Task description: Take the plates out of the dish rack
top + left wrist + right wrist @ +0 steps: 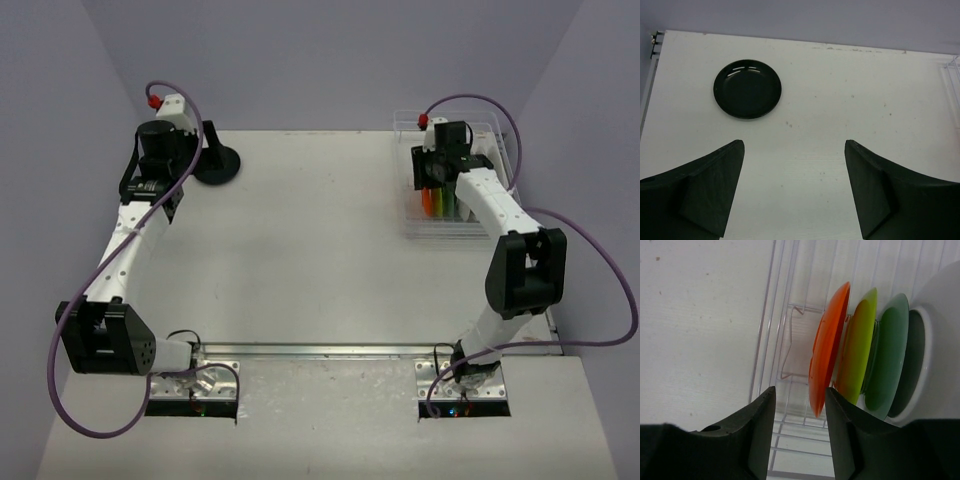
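Observation:
One black plate (747,89) lies flat on the white table, at the far left in the top view (216,165). My left gripper (794,145) hangs open just short of it, nothing between its fingers. The clear dish rack (782,310) stands at the far right of the table (415,232). Upright in it are an orange plate (827,350), a yellow-green plate (860,350), a green plate (890,357) and a white dish (937,335). My right gripper (800,390) straddles the orange plate's rim, which is close to the right finger (850,435); a gap shows on the left side.
The left arm (125,240) reaches along the table's left edge, the right arm (500,215) along the right edge over the rack. Purple cables loop off both arms. Purple walls close in the table's back and sides.

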